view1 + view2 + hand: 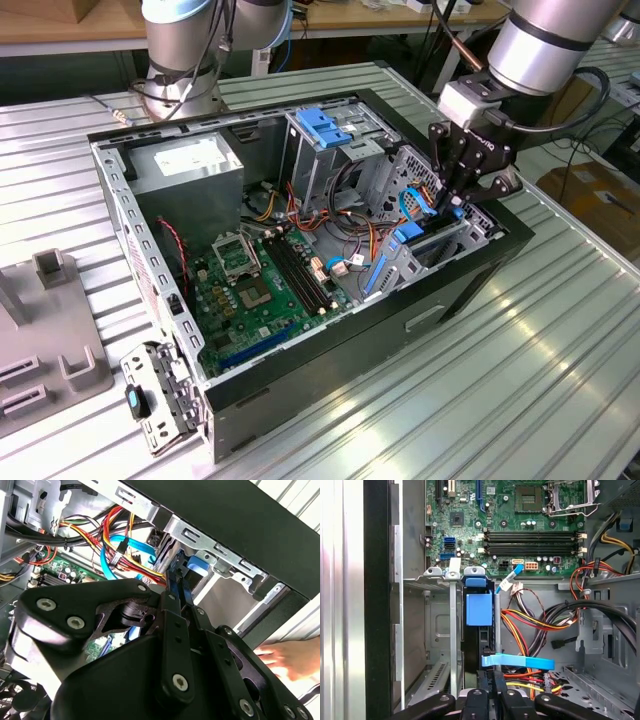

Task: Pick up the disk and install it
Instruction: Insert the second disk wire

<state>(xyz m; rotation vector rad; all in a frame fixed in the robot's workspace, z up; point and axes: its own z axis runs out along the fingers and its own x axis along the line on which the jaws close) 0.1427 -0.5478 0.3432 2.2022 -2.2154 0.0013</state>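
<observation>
With the disk (479, 611) seated in its bay (454, 630), the gripper (455, 200) is opening its fingers (176, 587) to release it; keeping it square to the slot matters.

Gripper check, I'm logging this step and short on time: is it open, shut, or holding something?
Gripper: just starting to open to release the disk, which stands on edge in the drive bay of the computer case.

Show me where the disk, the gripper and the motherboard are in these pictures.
disk (479, 609): first wrist view, on its blue carrier face, standing in the bay.
gripper (452, 196): exterior view, between its fingertips, down at the bay.
motherboard (262, 292): exterior view, on the green board.
</observation>
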